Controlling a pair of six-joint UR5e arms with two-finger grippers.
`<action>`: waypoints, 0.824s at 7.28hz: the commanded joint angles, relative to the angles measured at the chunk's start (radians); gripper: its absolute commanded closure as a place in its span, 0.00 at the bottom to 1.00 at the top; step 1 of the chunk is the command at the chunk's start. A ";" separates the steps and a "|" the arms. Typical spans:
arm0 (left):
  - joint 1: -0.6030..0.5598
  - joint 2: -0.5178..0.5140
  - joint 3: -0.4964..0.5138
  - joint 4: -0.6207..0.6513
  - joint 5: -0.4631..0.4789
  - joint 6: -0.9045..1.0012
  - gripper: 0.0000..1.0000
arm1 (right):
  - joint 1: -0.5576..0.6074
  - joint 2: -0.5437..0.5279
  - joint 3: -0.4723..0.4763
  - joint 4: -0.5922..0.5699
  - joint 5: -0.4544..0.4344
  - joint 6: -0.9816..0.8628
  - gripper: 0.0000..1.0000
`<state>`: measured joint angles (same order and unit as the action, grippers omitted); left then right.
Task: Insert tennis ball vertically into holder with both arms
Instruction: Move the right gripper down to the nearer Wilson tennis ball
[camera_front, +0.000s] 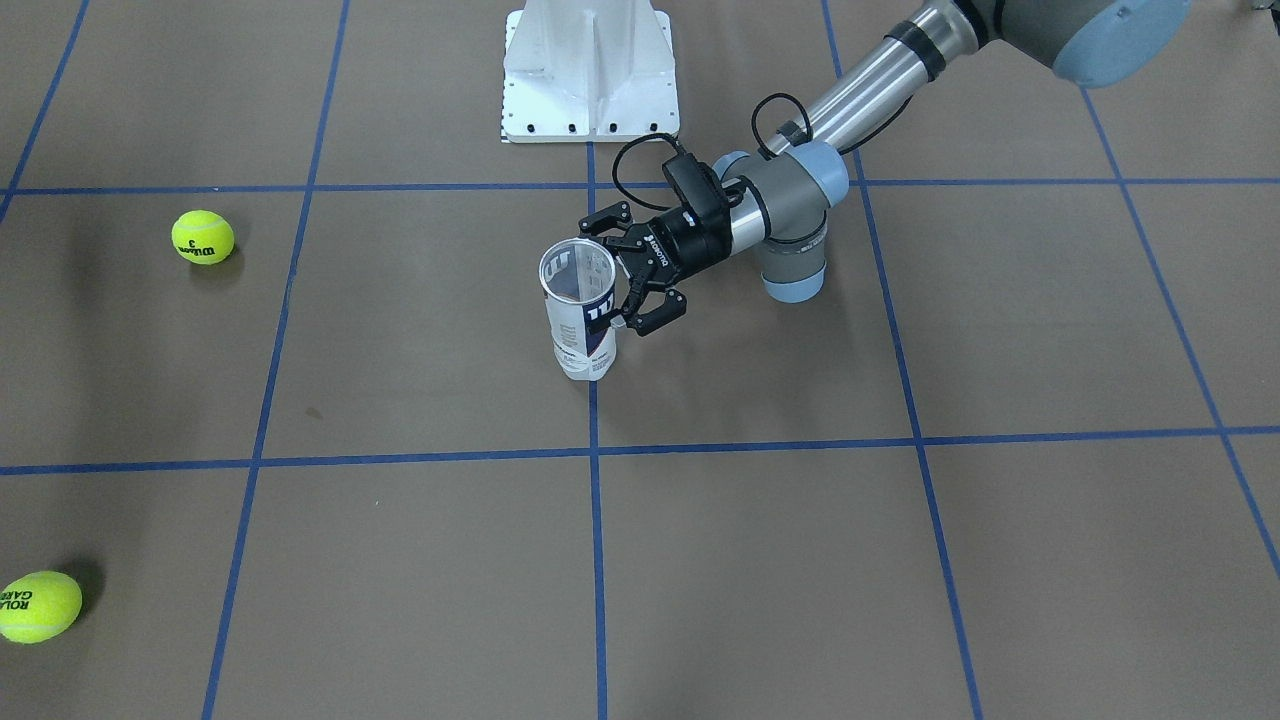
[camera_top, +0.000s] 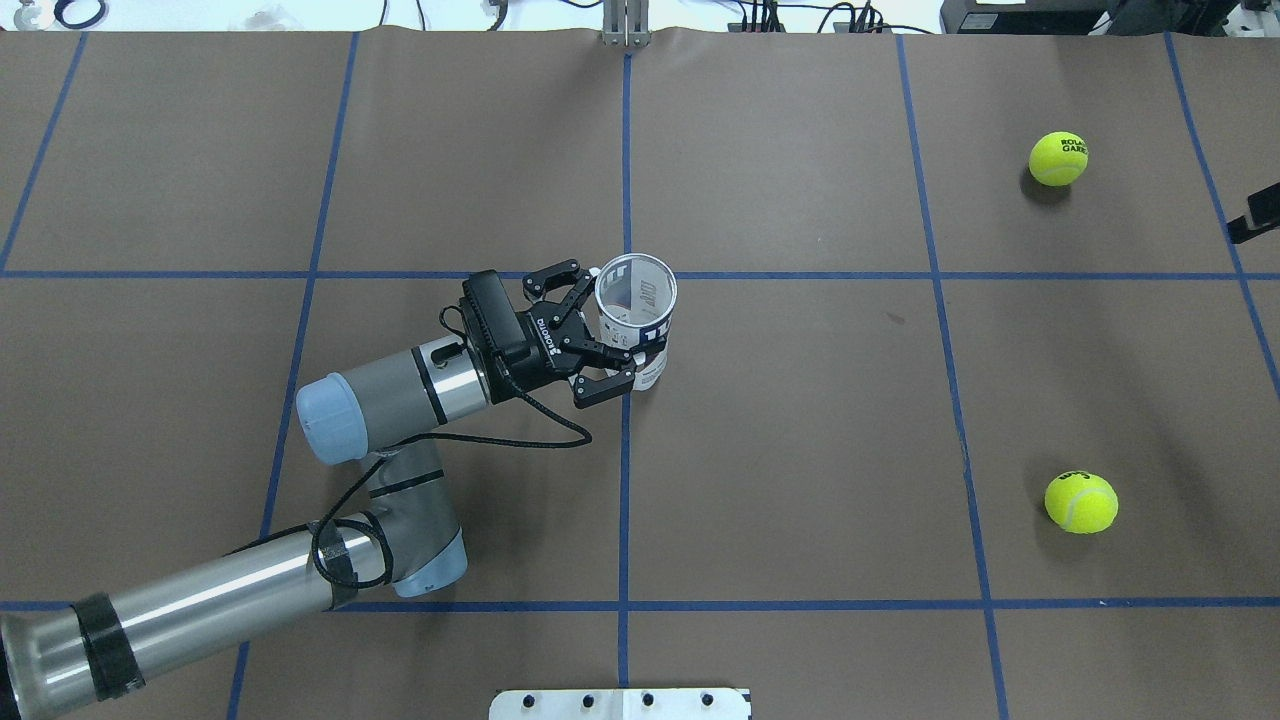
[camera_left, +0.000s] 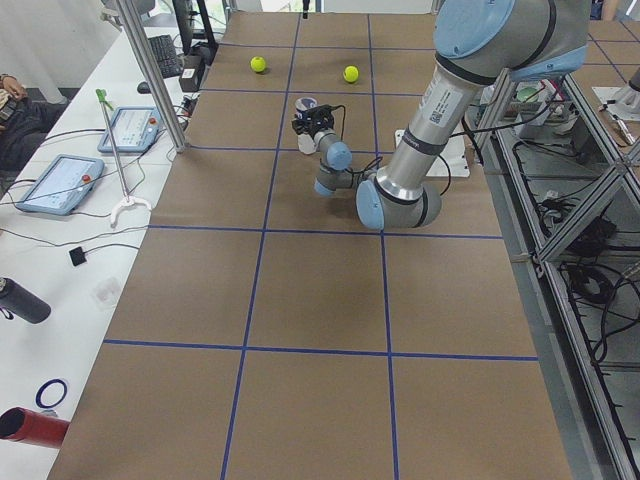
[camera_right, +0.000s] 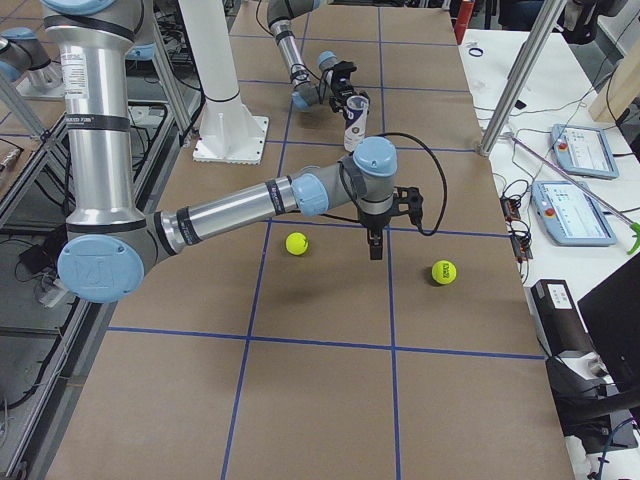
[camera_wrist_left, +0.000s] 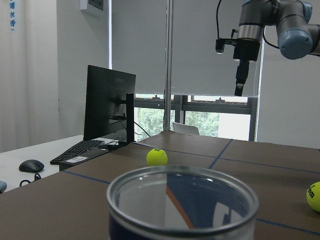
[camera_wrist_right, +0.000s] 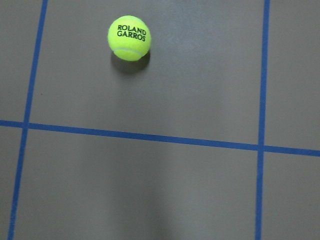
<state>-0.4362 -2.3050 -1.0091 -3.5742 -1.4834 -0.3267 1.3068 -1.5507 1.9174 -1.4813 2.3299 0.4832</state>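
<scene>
Brown paper crossed by blue tape lines covers the bench (camera_front: 800, 560). Seen from the front, the holder (camera_front: 580, 315) stands upright and open-topped on a tape line, near the white pedestal (camera_front: 590, 70). The left gripper (camera_front: 614, 275) lies level beside it with its jaws spread wide and the holder right at their mouth; whether they touch it I cannot tell. The Wilson ball (camera_front: 203, 237) and the Garros ball (camera_front: 38, 606) lie well apart from the holder.

Overhead, the left gripper (camera_top: 608, 330) faces the holder (camera_top: 645, 340) from the robot's left.

From the right end, the right gripper (camera_right: 375, 245) hangs pointing down above the bench, between the two balls in that view. It is open wide.

The left wrist view shows the holder's metal rim (camera_wrist_left: 182, 175) close below, with the right gripper (camera_wrist_left: 240, 82) high beyond it.

The right wrist view looks down on the Garros ball (camera_wrist_right: 129, 39).
</scene>
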 joint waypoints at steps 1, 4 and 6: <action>0.001 -0.001 0.000 0.000 0.000 0.002 0.10 | -0.162 -0.008 0.049 0.155 -0.062 0.316 0.00; 0.001 -0.004 -0.002 0.000 0.000 0.002 0.10 | -0.444 -0.177 0.289 0.157 -0.269 0.562 0.00; 0.001 -0.005 -0.002 0.002 0.000 0.002 0.10 | -0.643 -0.232 0.322 0.159 -0.482 0.682 0.00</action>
<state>-0.4357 -2.3089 -1.0106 -3.5738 -1.4834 -0.3252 0.7921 -1.7490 2.2152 -1.3240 1.9879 1.0829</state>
